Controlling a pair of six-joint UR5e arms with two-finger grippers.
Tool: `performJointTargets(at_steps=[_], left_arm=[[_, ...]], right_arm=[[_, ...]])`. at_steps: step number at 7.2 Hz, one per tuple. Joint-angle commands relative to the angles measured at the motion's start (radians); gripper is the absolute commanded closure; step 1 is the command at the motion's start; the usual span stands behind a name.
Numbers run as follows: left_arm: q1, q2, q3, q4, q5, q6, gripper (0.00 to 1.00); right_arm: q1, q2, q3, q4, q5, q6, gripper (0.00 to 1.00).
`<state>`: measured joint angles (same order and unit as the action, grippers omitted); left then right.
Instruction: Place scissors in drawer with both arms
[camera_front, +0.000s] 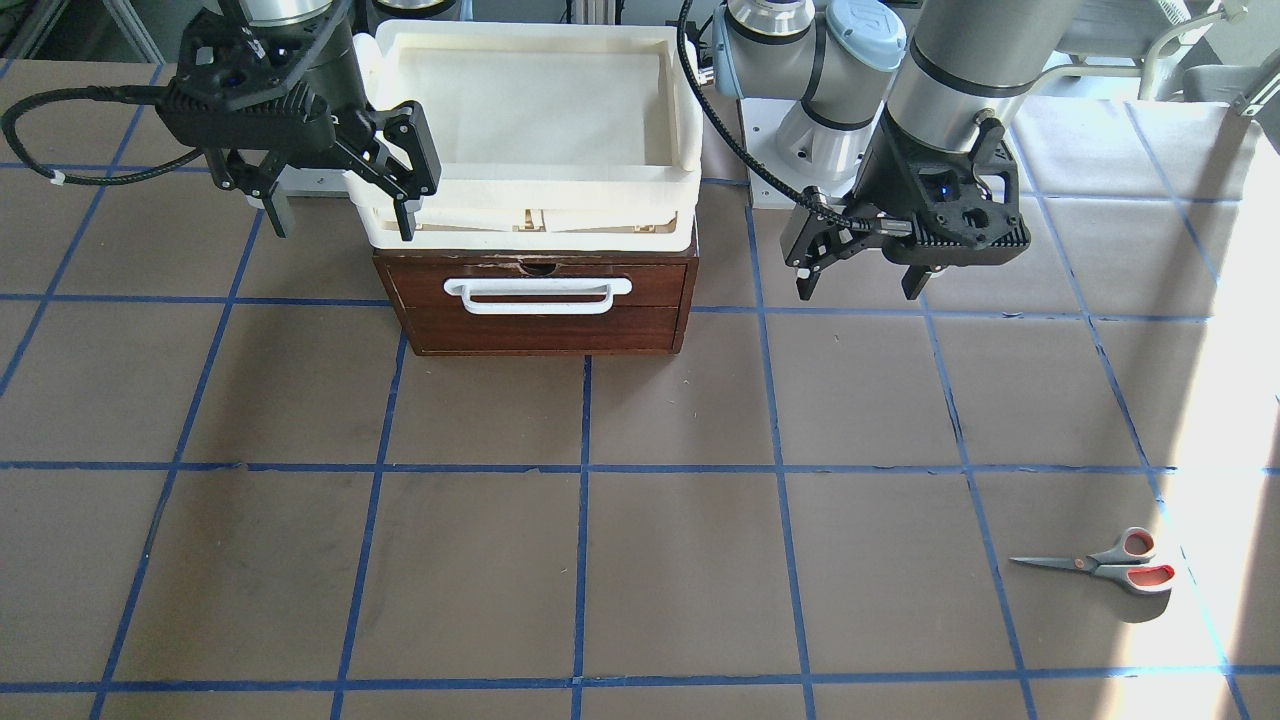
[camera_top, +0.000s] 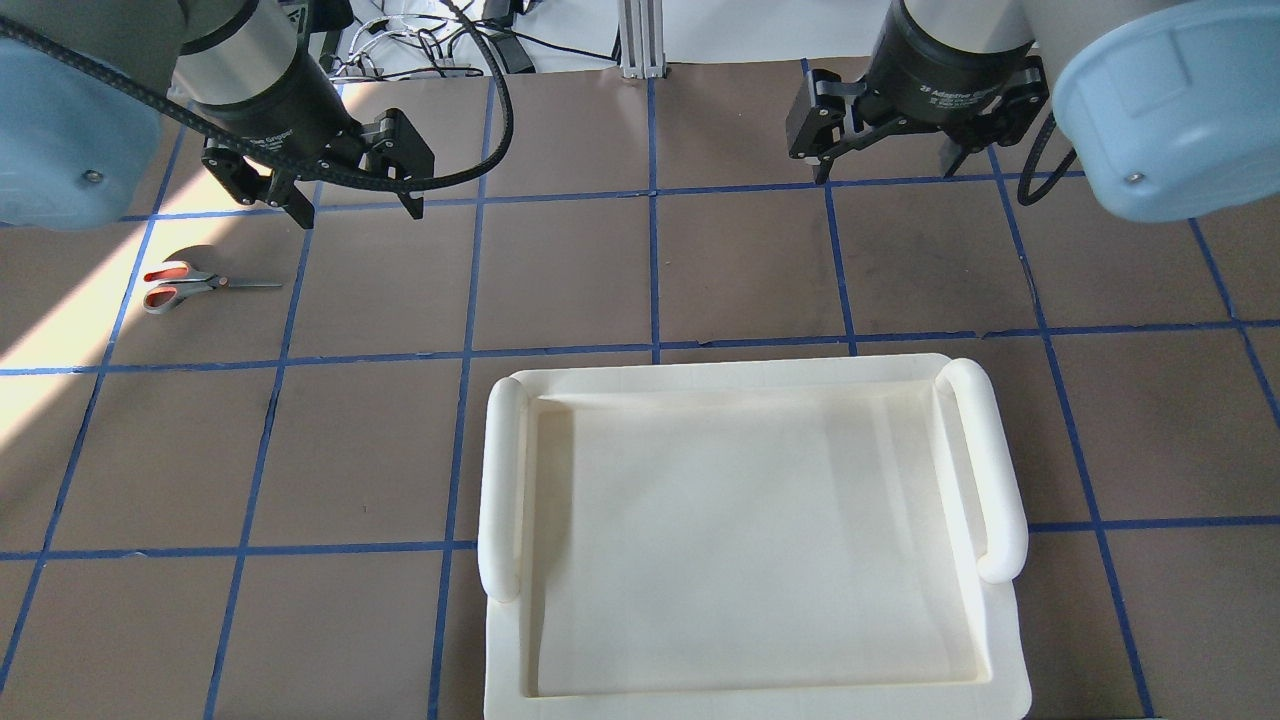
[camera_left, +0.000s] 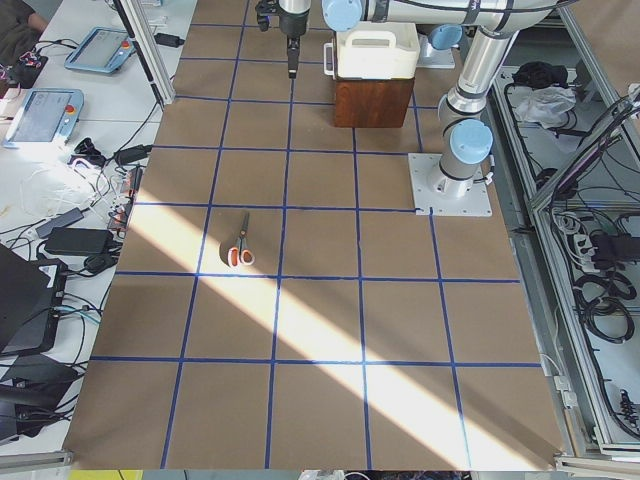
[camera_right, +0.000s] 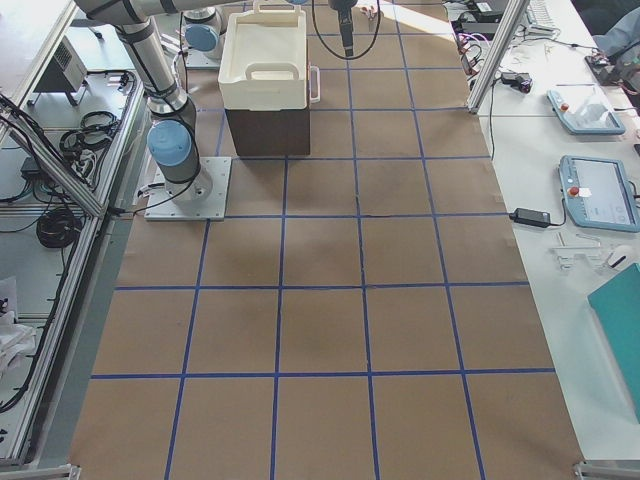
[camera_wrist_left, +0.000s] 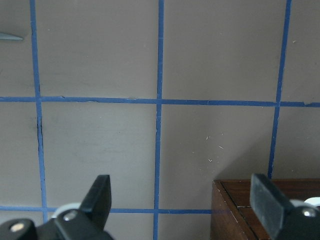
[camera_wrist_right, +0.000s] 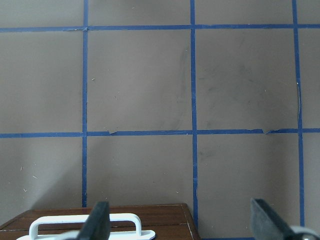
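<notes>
The table (camera_front: 680, 560) is covered in brown paper and ruled into squares with blue tape; a band of sunlight falls across its left end. The left arm (camera_left: 470, 80) and the right arm (camera_right: 150, 50), grey with light-blue joint caps, both reach out over it from the robot's side.

A cream plastic tray (camera_top: 760, 370) with rounded end handles sits on top of a dark wooden box, nearer the robot's right than its left. The drawer (camera_front: 545, 325) fills the box's far face. It is shut, its front flush with the box, with a white bar handle (camera_front: 540, 293) and a chip in its top edge.

The right gripper (camera_front: 340, 228) hangs at the tray's far right corner with its fingers spread wide and nothing between them. The left gripper (camera_front: 860, 290) hangs left of the drawer, clear of it, likewise spread wide and empty.

The scissors (camera_front: 1110, 565) lie flat on the table far out on the left, well apart from the drawer and both grippers. The blades are closed and point towards the table's middle, and the handles lie at the edge of the sunlit band.

In the overhead view, white print on the right gripper's body reads "2F Adaptive Gripper". On the left gripper's body only "Gripper" can be made out.
</notes>
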<state>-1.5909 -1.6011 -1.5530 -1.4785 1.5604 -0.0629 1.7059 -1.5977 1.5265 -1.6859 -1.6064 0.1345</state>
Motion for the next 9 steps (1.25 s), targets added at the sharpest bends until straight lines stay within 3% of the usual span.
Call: performJointTargets(at_steps=[1, 4, 6, 7, 9], left_arm=[[0.0, -0.002, -0.002, 0.0, -0.003, 0.002, 0.0], [0.0, -0.01, -0.004, 0.001, -0.005, 0.0, 0.0], [0.002, -0.013, -0.005, 0.006, 0.006, 0.008, 0.0], [0.027, -0.02, -0.006, 0.01, 0.013, 0.073, 0.0], [0.189, -0.031, -0.006, 0.0, -0.003, 0.434, 0.0]], right_arm=[[-0.003, 0.002, 0.003, 0.006, 0.009, 0.001, 0.0], [0.009, 0.077, 0.027, -0.009, 0.092, -0.016, 0.0], [0.059, 0.097, 0.009, -0.011, 0.224, -0.059, 0.0], [0.078, 0.094, 0.008, 0.001, 0.227, -0.276, 0.0], [0.104, 0.116, 0.009, 0.018, 0.181, -0.6, 0.0]])
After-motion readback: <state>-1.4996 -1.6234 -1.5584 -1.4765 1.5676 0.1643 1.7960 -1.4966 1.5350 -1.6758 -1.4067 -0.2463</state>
